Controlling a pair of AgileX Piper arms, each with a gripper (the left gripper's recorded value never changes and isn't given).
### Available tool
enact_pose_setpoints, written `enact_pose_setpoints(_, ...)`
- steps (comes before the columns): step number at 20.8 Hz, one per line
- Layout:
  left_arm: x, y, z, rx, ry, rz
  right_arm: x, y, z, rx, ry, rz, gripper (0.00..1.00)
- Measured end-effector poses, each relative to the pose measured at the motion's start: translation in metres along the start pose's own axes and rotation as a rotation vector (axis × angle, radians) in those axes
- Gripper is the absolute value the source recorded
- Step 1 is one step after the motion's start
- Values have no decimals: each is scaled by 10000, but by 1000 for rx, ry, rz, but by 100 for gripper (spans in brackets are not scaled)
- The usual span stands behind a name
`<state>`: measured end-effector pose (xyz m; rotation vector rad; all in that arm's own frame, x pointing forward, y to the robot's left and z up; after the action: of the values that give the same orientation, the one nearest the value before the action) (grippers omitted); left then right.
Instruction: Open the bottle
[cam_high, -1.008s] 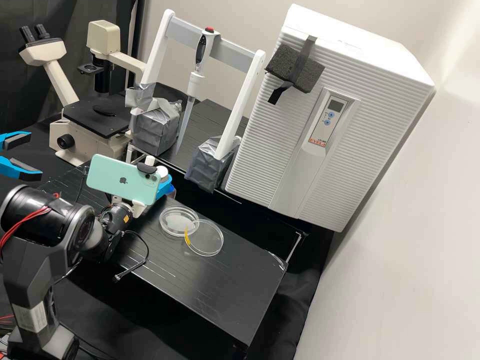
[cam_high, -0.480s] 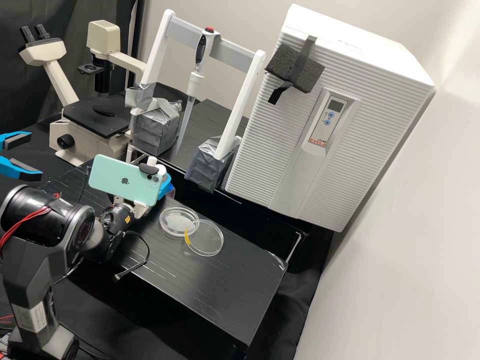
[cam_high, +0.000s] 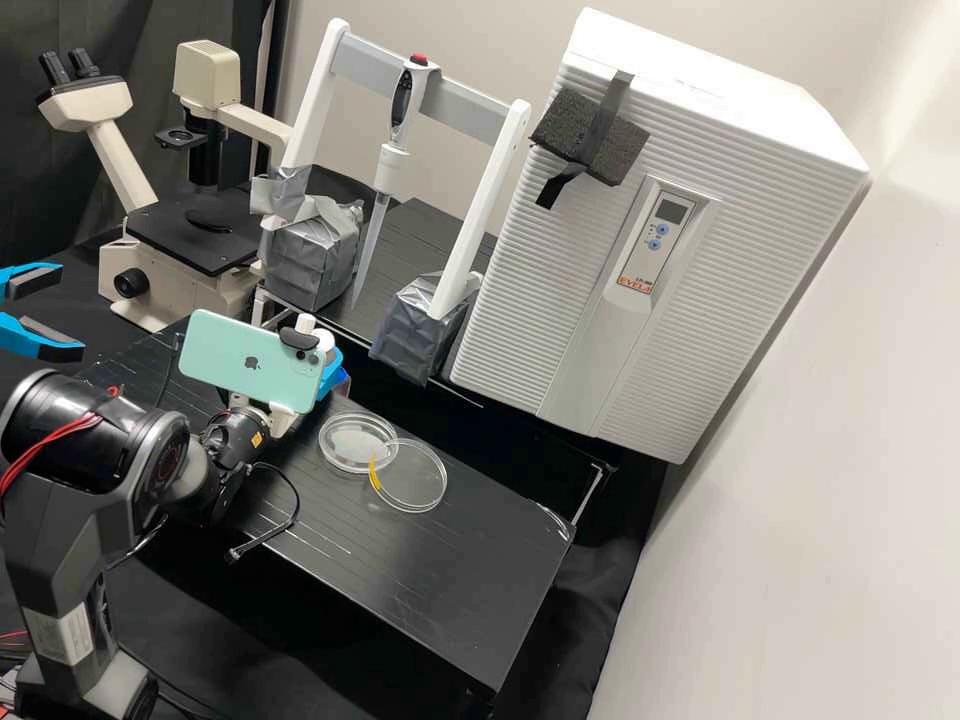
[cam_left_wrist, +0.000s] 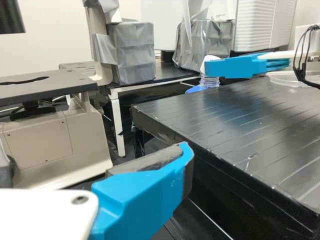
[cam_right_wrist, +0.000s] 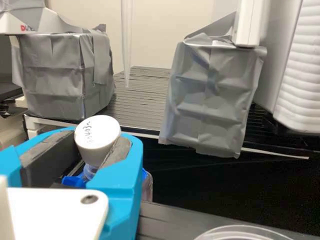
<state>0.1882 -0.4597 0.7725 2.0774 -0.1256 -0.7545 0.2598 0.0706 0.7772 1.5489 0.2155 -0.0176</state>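
Right gripper (cam_right_wrist: 97, 152): both blue fingers were closed on the white cap (cam_right_wrist: 97, 134), one finger on each side. The right wrist view gave the close look, with handwriting on the cap top, a bluish neck under it and a clear shoulder beside the finger.

Bottle (cam_left_wrist: 211, 80): it stood at the rear-left edge of the black bench (cam_high: 450, 570), just left of the two petri dishes (cam_high: 357, 440). The left wrist view showed it from the side and far off, with a ridged clear neck directly beneath the cap. Whether the cap was seated or lifted could not be told.

In the high view a mint-green phone (cam_high: 250, 360) mounted on the right arm covered most of the bottle. The cap top and a blue finger showed above the phone.

Left gripper (cam_high: 72, 310): it was seen in the high view with its fingers spread wide and nothing between them. It was off the bench's left edge, well apart from the bottle and in front of the microscope (cam_high: 170, 240).

Grey taped blocks (cam_right_wrist: 212, 100) and a pipette tip (cam_right_wrist: 126, 40) were behind the bottle.
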Motion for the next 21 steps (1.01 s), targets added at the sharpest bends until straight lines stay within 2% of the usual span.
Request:
enact_pose_setpoints(6,5,6,-2,-4,8,7,-16,27,-11,1,4,10,0)
enact_pose_setpoints(15,12,5,10,-6,4,8,-108,199,-101,-1,55,83,0)
enact_pose_setpoints(17,15,6,14,-7,3,9,-155,226,-114,-7,65,91,0)
enact_pose_setpoints(21,19,9,14,-12,8,14,-314,257,-134,2,79,108,0)
